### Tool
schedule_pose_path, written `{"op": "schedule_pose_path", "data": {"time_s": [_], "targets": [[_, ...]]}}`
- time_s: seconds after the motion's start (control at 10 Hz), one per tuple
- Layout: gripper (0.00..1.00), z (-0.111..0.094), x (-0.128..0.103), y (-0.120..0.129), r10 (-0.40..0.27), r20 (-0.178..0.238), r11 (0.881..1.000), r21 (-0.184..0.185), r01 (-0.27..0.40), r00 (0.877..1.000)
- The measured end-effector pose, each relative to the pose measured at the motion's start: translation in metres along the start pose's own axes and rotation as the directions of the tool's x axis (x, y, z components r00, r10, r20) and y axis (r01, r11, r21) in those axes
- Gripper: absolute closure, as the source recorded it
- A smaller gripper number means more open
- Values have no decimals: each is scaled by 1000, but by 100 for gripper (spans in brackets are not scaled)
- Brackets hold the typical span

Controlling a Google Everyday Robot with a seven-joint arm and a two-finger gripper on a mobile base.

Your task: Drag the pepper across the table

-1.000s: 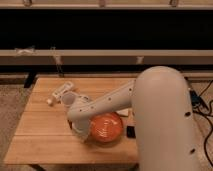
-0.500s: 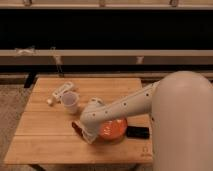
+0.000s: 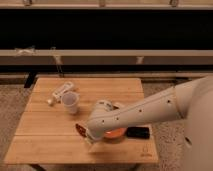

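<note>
The pepper (image 3: 79,129) shows as a small dark red shape on the light wooden table (image 3: 50,140), just left of the arm's end. My gripper (image 3: 88,136) is low over the table at the front centre, right beside the pepper. The white arm reaches in from the right and covers most of the round orange-red bowl (image 3: 116,133) behind the gripper. Part of the pepper is hidden by the gripper.
A flat black device (image 3: 138,132) lies right of the bowl. A white cup (image 3: 71,102) stands left of centre, with a white bottle (image 3: 60,92) lying behind it. A small dark logo (image 3: 145,154) marks the front right corner.
The arm has swung toward the table's front, and the gripper has risen and moved a little at the bowl's left side. The pepper now sits by the gripper.
</note>
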Motion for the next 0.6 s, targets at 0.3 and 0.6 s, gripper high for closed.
{"op": "schedule_pose_path", "data": {"time_s": [0.3, 0.6], "targets": [[20, -29, 10, 7, -22, 74, 1000, -4, 23, 997], [20, -36, 11, 10, -26, 93, 1000, -11, 27, 995]]}}
